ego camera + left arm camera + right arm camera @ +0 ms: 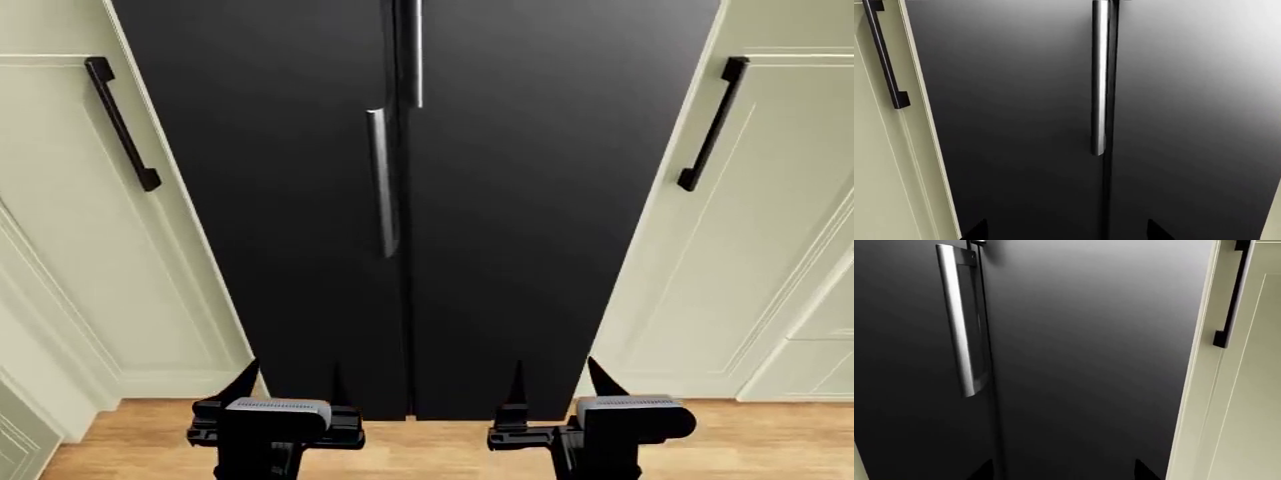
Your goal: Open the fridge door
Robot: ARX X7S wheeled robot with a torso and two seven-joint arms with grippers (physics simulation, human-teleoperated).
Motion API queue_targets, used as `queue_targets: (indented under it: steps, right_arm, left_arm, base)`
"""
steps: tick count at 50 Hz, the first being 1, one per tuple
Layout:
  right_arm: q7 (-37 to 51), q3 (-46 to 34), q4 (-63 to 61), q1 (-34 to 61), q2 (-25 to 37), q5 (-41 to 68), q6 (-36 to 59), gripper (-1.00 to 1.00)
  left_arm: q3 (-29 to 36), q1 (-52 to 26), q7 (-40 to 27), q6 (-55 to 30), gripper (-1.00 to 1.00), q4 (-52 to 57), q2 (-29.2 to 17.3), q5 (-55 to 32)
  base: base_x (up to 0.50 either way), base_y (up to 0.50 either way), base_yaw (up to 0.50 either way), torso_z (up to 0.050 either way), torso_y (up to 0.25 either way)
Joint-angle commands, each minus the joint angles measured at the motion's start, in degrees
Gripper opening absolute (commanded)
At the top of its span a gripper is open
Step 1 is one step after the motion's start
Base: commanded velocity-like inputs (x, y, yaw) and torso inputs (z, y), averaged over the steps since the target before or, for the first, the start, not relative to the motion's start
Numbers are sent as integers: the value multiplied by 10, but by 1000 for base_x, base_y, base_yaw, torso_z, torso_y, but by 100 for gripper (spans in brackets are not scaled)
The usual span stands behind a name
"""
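The fridge door (pixel 561 180) is the wider, glossy black panel right of the centre seam, and it stands shut. Its slim silver handle (pixel 418 55) runs up out of the head view. It also fills the right wrist view as the fridge door (pixel 1094 365), and shows right of the seam in the left wrist view as the fridge door (pixel 1194 125). My left gripper (pixel 291 385) (pixel 1067 232) is open and short of the fridge, facing the narrower door. My right gripper (pixel 558 385) (pixel 1062 471) is open, low in front of the fridge door, holding nothing.
The narrower black door (pixel 267 180) carries a lower-set silver handle (pixel 382 180) (pixel 1099 75) (pixel 957 320) beside the seam. Cream cabinet doors (pixel 67 250) (pixel 761 250) with black handles (pixel 123 125) (pixel 710 125) flank the fridge. A wooden floor (pixel 427 450) lies below.
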Motion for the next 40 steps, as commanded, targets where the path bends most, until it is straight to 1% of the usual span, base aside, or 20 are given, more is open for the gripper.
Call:
queue_targets:
  steps: [1, 40]
  right_arm:
    - [4, -5, 1, 1, 3, 3, -1, 100]
    - [16, -17, 1, 3, 13, 13, -3, 100]
  left_arm:
    - [4, 0, -4, 0, 100, 1, -3, -3]
    - [17, -2, -15, 4, 100, 0, -14, -14]
  base:
    - [301, 0, 0, 0, 0]
    - [299, 0, 0, 0, 0]
